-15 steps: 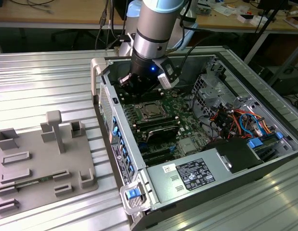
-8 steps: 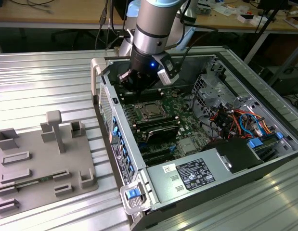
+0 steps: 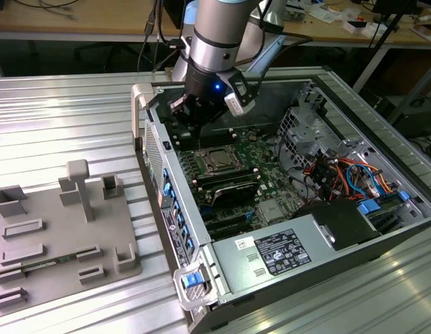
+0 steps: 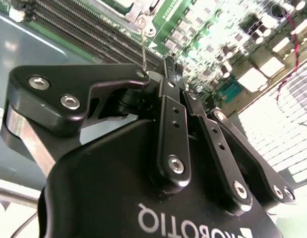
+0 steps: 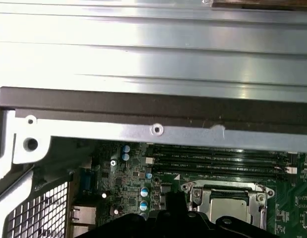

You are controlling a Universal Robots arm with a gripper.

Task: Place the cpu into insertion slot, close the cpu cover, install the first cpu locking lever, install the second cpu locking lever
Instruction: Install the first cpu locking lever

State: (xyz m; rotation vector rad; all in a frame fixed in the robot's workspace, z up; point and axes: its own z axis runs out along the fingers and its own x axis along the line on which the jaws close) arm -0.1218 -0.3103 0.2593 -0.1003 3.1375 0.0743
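Twice spotted cpu (image 3: 219, 162): in exterior view and in first wrist view (image 5: 227, 204), seated in insertion slot (image 3: 207, 157) on green mobo, silvery face showing thru the cut-out of cpu cover (image 5: 197, 197), which looked to lie flat over it. Found tool (image 3: 196, 117) hanging inside open PC case (image 3: 170, 182), over the end farthest from PSU (image 3: 271, 252), near slot but apart from cpu. Saw fingers (image 4: 170, 119) drawn narrow in second wrist view, tips all but meeting. Noted thin wire lever (image 4: 143, 44) running from a corner of the socket frame down to the fingertips; couldn't tell whether pinched or merely touched. Made out long black RAM slots (image 5: 217, 158) just beside slot, on both sides of it in exterior view. Logged ribbed metal worktop (image 3: 62, 118) under case, w/ grey fixture plate (image 3: 55, 257) lying on it at the exterior view's left, well apart from tool.
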